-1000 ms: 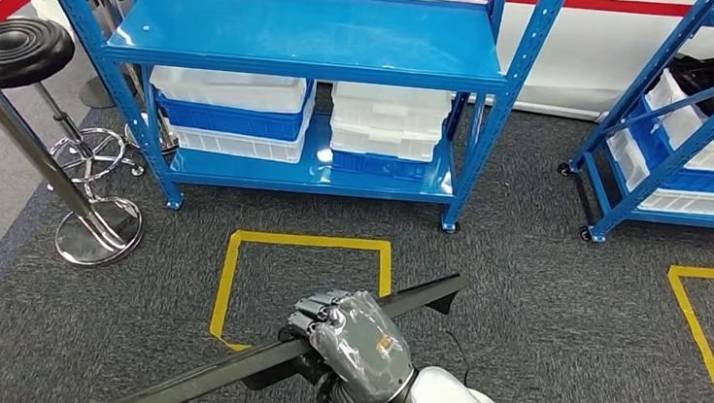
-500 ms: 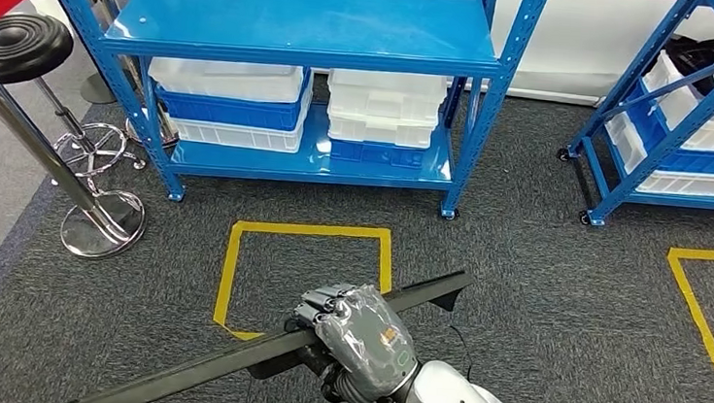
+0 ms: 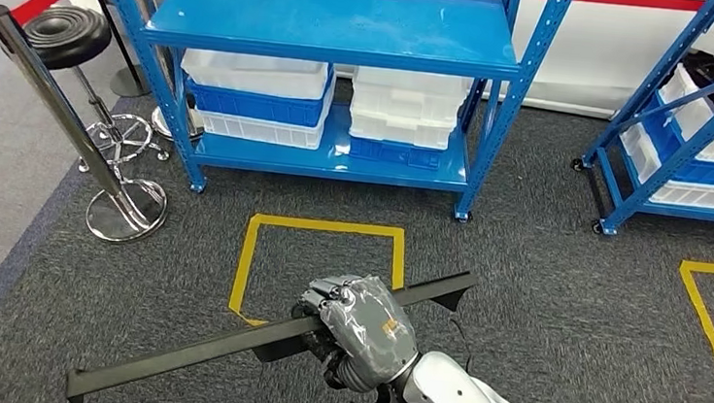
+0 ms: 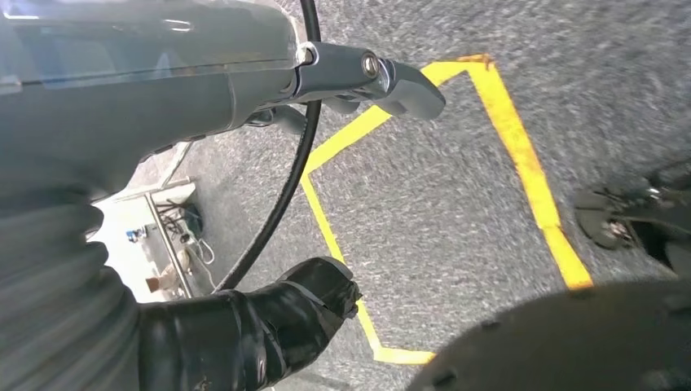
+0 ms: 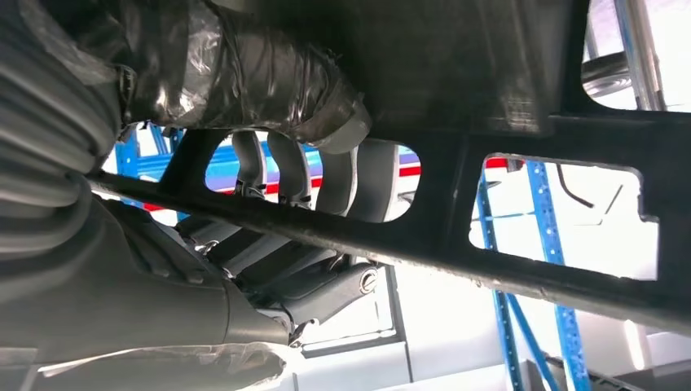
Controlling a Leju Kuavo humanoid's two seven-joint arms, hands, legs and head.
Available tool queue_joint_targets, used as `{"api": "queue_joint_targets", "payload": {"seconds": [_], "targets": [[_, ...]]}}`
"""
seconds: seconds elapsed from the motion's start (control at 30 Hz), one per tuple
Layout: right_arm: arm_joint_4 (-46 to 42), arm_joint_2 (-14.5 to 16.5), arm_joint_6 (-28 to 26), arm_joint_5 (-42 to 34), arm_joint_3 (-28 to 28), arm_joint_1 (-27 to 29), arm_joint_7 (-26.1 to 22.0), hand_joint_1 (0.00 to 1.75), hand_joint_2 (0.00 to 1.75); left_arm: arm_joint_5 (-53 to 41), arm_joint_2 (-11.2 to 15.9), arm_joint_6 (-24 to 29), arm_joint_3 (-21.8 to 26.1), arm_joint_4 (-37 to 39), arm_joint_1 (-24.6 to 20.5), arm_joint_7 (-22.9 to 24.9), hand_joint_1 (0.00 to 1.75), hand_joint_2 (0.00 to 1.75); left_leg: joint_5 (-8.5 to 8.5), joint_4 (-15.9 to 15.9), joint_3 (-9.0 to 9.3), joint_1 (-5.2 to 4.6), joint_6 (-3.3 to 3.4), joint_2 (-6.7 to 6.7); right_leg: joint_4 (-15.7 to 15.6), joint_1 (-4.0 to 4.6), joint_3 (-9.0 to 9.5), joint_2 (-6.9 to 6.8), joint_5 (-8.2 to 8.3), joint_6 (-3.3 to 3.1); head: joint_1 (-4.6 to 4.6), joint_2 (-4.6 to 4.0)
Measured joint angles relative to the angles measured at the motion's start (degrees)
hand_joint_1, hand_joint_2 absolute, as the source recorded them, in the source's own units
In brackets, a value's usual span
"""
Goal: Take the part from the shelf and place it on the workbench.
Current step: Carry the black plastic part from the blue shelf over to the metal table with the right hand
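Note:
The part (image 3: 204, 346) is a long black bar with cut-out openings, lying slantwise in front of me above the carpet. My right hand (image 3: 362, 327) grips it near its middle, fingers wrapped over the top. The right wrist view shows the bar's frame (image 5: 521, 269) from below with the right hand's fingers (image 5: 269, 212) curled around it. My left hand (image 4: 163, 90) hangs over the carpet with its fingers apart and nothing in it. The blue shelf (image 3: 334, 24) stands ahead, its top level bare.
White and blue bins (image 3: 260, 96) fill the shelf's lower level. A black stool (image 3: 65, 35) and a metal barrier post (image 3: 59, 107) stand on the left. A yellow floor square (image 3: 327, 226) lies ahead, and a second blue shelf (image 3: 673, 112) at the right.
The whole scene has shifted to the right, so the camera has turned or moved. My right hand still holds the bar the same way; more of its near end shows.

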Motion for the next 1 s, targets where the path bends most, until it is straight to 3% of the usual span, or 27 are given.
{"api": "queue_joint_targets", "payload": {"seconds": [0.1,0.13,0.17,0.2,0.23,0.3,0.37,0.4,0.47,0.5,0.53,0.6,0.63,0.67,0.73,0.77,0.8,0.87,0.9,0.93,0.97,1.0], "targets": [[0.52,0.01,0.0,0.0,-0.21,0.04,0.02,1.75,1.75,0.0,-0.56,-0.17,0.0,1.11,-0.22,-0.04,0.0,1.75,2.22,-0.11,-2.46,0.1,0.94,-0.54,8.72,-0.13,-2.42,1.76,-8.49,0.38,0.01,0.0],[0.69,0.01,0.0,0.0,-0.22,0.06,0.03,1.75,1.75,0.0,-0.69,-0.19,0.0,1.36,-0.22,-0.06,0.0,1.75,2.88,0.0,-3.47,0.07,0.94,-0.82,11.94,-0.12,-2.89,1.93,-10.25,0.41,0.0,0.0],[0.85,0.01,0.0,0.0,-0.23,0.07,0.04,1.75,1.75,0.0,-0.82,-0.21,0.0,1.58,-0.21,-0.08,0.0,1.75,3.54,0.14,-4.51,0.05,0.87,-1.17,13.93,-0.13,-2.7,2.0,-10.7,0.41,-0.01,0.01],[0.99,0.01,0.0,0.0,-0.23,0.08,0.04,1.75,1.75,0.0,-0.93,-0.23,0.0,1.78,-0.19,-0.08,0.0,1.75,4.17,0.3,-5.53,0.05,0.75,-1.53,14.05,-0.14,-1.54,2.06,-9.9,0.34,-0.01,0.01],[1.09,0.01,0.0,0.0,-0.24,0.08,0.04,1.75,1.75,0.0,-1.04,-0.25,0.0,1.96,-0.18,-0.08,0.0,1.75,4.79,0.46,-6.46,0.06,0.58,-1.95,12.17,-0.16,0.59,2.25,-8.4,0.19,-0.01,0.01],[1.2,0.03,-0.01,-0.01,-0.27,0.05,0.04,1.75,1.75,0.0,-1.3,-0.27,0.01,2.22,-0.26,-0.09,0.0,1.75,6.0,0.78,-7.99,0.0,0.06,-2.88,4.26,-0.16,6.68,3.78,-6.84,-0.34,0.0,0.01],[1.25,0.07,-0.04,-0.03,-0.36,0.01,0.03,1.75,1.75,0.0,-1.49,-0.28,0.02,2.43,-0.31,-0.09,0.0,1.75,7.21,0.72,-8.68,-0.13,-0.62,-3.76,-1.69,-0.05,10.44,5.23,-7.56,-0.77,-0.01,0.0],[1.27,0.1,-0.05,-0.03,-0.41,0.0,0.02,1.75,1.75,0.0,-1.53,-0.28,0.02,2.56,-0.27,-0.09,0.0,1.75,7.87,0.48,-8.82,-0.19,-1.01,-4.2,-2.77,0.12,10.85,5.3,-7.82,-0.97,-0.02,-0.01],[1.37,0.21,-0.05,-0.03,-0.47,-0.03,0.01,1.75,1.75,0.01,-1.55,-0.28,0.02,2.81,-0.06,-0.09,0.0,1.75,8.59,0.1,-9.1,-0.05,-1.72,-4.61,-3.03,0.04,10.01,4.17,-6.81,-1.71,-0.01,-0.01],[1.4,0.3,-0.04,-0.02,-0.49,-0.03,0.01,1.75,1.75,0.02,-1.57,-0.28,0.02,2.9,0.01,-0.09,0.0,1.75,7.52,0.67,-9.5,0.03,-1.96,-4.09,-3.12,-0.03,9.42,3.51,-6.14,-2.26,-0.05,-0.01],[1.43,0.39,-0.04,-0.02,-0.51,-0.02,0.01,1.75,1.75,0.02,-1.59,-0.28,0.02,2.97,0.04,-0.09,0.0,1.75,5.27,2.22,-10.1,0.13,-2.19,-3.24,-3.26,-0.16,8.69,2.83,-5.43,-2.76,-0.06,0.0],[1.45,0.49,-0.03,-0.05,-0.54,0.01,0.02,1.75,1.75,0.02,-1.68,-0.35,0.01,3.1,-0.05,-0.09,0.0,1.75,-1.27,8.7,-11.63,0.31,-2.69,-1.46,-3.23,-0.03,6.95,1.6,-4.04,-3.3,-0.13,0.0],[1.46,0.5,-0.01,-0.09,-0.55,0.03,0.02,1.75,1.75,0.02,-1.75,-0.43,0.0,3.22,-0.11,-0.09,0.0,1.75,-3.47,12.45,-12.17,0.39,-2.98,-1.12,-3.15,0.04,6.04,0.99,-3.32,-3.33,-0.12,0.0],[1.46,0.51,0.02,-0.16,-0.56,0.04,0.03,1.75,1.75,0.02,-1.84,-0.54,0.0,3.39,-0.15,-0.1,0.0,1.75,-4.09,15.55,-12.24,0.43,-3.22,-0.98,-3.01,0.12,5.03,0.34,-2.59,-3.29,-0.12,0.0],[1.47,0.54,0.07,-0.31,-0.56,0.06,0.04,1.75,1.75,0.02,-2.03,-0.82,0.0,3.79,-0.21,-0.18,0.0,1.75,-1.38,16.96,-10.1,0.44,-3.39,-0.8,-2.61,0.26,3.09,-0.93,-1.34,-3.16,-0.12,0.0],[1.47,0.55,0.09,-0.38,-0.58,0.06,0.04,1.75,1.75,0.02,-2.12,-1.04,0.01,4.06,-0.24,-0.25,0.0,1.75,0.18,14.82,-7.57,0.41,-3.29,-0.36,-2.35,0.34,2.16,-1.53,-0.81,-3.06,-0.13,0.0],[1.45,0.6,0.11,-0.44,-0.62,0.05,0.04,1.75,1.75,0.02,-2.22,-1.33,0.02,4.4,-0.33,-0.36,0.0,1.75,0.36,10.87,-4.11,0.28,-3.06,0.58,-2.07,0.45,1.47,-2.08,-0.39,-2.9,-0.13,0.0],[1.41,0.68,0.21,-0.51,-0.75,-0.02,0.05,1.75,1.75,0.03,-2.45,-2.08,0.05,5.39,-0.51,-0.7,0.0,1.75,-1.81,2.33,2.06,-0.22,-2.21,2.38,-1.68,0.61,0.76,-3.17,0.39,-2.37,-0.12,-0.01],[1.39,0.72,0.27,-0.51,-0.8,-0.06,0.05,1.75,1.75,0.04,-2.59,-2.51,0.08,5.95,-0.59,-0.93,0.0,1.75,-2.91,-0.32,3.54,-0.51,-1.67,2.71,-1.67,0.6,0.7,-3.77,0.83,-2.04,-0.11,0.0],[1.39,0.75,0.39,-0.52,-0.84,-0.08,0.05,1.75,1.75,0.04,-2.78,-3.01,0.1,6.57,-0.57,-1.19,0.0,1.75,-3.04,-1.48,3.77,-0.69,-1.06,2.4,-1.81,0.53,0.7,-4.39,1.32,-1.69,-0.1,-0.01],[1.41,0.76,0.54,-0.52,-0.84,-0.09,0.05,1.75,1.75,0.05,-3.07,-3.54,0.12,7.19,-0.53,-1.43,0.0,1.75,-2.49,-1.82,3.35,-0.6,-0.52,1.94,-1.88,0.43,0.62,-4.6,1.6,-1.29,-0.1,0.0],[1.43,0.78,0.72,-0.52,-0.85,-0.09,0.07,1.75,1.75,0.07,-3.44,-4.11,0.14,7.93,-0.52,-1.71,0.0,1.75,-1.69,-2.09,2.82,-0.51,0.02,1.48,-1.55,0.32,0.4,-3.83,0.9,-0.89,-0.1,0.01]]}}
